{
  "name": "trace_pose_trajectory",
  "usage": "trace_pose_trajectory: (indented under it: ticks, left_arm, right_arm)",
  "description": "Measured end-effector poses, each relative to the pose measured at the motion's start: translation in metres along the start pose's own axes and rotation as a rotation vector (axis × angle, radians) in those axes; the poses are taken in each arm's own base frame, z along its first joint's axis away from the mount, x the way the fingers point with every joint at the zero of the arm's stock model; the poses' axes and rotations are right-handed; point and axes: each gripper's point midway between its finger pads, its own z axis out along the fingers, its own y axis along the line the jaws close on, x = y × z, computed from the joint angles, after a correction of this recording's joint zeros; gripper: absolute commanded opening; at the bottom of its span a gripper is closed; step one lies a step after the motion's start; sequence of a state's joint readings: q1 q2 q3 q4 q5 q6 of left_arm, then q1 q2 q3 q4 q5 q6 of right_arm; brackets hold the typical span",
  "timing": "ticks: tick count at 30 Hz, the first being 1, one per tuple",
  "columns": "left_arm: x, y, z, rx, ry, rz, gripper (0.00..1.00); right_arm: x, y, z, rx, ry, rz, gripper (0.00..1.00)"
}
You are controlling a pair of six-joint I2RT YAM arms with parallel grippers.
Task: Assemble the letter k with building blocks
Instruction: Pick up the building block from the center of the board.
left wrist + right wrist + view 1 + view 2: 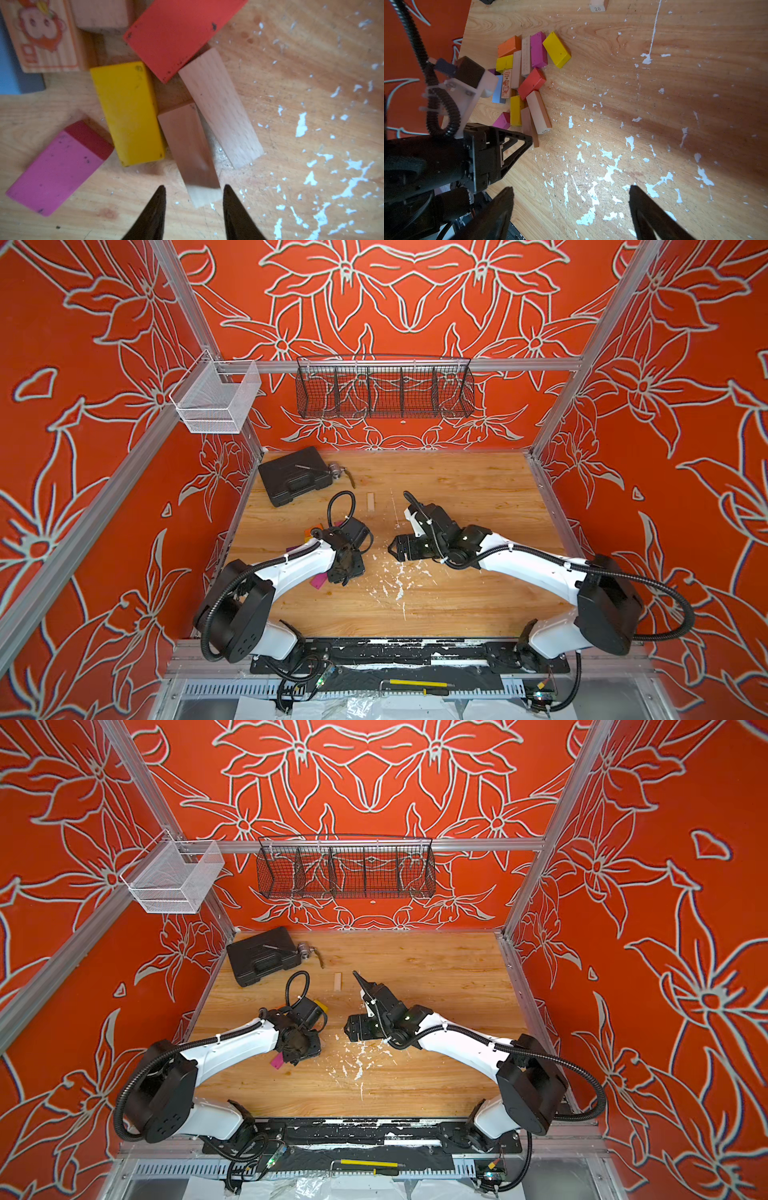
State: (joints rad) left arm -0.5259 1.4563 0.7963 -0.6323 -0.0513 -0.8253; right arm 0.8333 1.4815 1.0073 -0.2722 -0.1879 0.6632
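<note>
Left wrist view: our left gripper [194, 187], parted and gripping nothing, straddles the near end of a pale block [187, 145]; we should centre it before closing, while our right gripper [571, 188] gapes, empty.

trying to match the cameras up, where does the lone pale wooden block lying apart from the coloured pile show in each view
Both top views: the lone pale wooden block lies flat, right of the large black plastic case.
Left wrist: not in it.
Right wrist: at the top edge, cut off, its end marked 20.
Shared landmark: the white paint flecks.
</note>
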Motion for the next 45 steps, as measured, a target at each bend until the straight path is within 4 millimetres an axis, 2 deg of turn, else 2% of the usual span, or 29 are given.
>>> trace_pose_trajectory:
  ticks: [5, 19, 23, 26, 32, 36, 38, 41, 45]
  left_arm:
    - [-0.001, -0.002, 0.007, -0.005, 0.004, 0.012, 0.42]
    - [-0.002, -0.003, 0.011, -0.008, 0.004, 0.021, 0.22]
    - [0.0, -0.001, 0.008, -0.014, 0.01, 0.023, 0.21]
    - [-0.002, -0.001, -0.005, -0.007, -0.001, 0.027, 0.21]
    - [-0.031, -0.029, -0.054, 0.095, -0.109, 0.073, 0.19]
    - [-0.05, -0.048, -0.075, 0.128, -0.158, 0.131, 0.18]
    - [-0.06, -0.058, -0.078, 0.128, -0.168, 0.167, 0.17]
    - [-0.071, -0.071, -0.072, 0.116, -0.163, 0.212, 0.17]
    - [-0.085, -0.083, -0.051, 0.086, -0.126, 0.257, 0.17]
  right_arm:
    - [-0.001, 0.001, 0.0, 0.002, 0.001, 0.001, 0.89]
    - [0.0, -0.001, 0.0, 0.011, 0.004, 0.013, 0.89]
    - [-0.002, -0.003, -0.001, 0.022, -0.007, 0.02, 0.89]
    - [-0.003, -0.005, -0.001, 0.03, -0.015, 0.02, 0.89]
    - [-0.012, -0.006, -0.011, 0.05, -0.062, 0.017, 0.89]
    - [-0.019, -0.007, -0.022, 0.064, -0.104, 0.015, 0.9]
    - [-0.023, -0.007, -0.027, 0.069, -0.126, 0.014, 0.9]
    - [-0.028, -0.006, -0.037, 0.075, -0.158, 0.014, 0.9]
    - [-0.035, -0.005, -0.05, 0.078, -0.206, 0.015, 0.9]
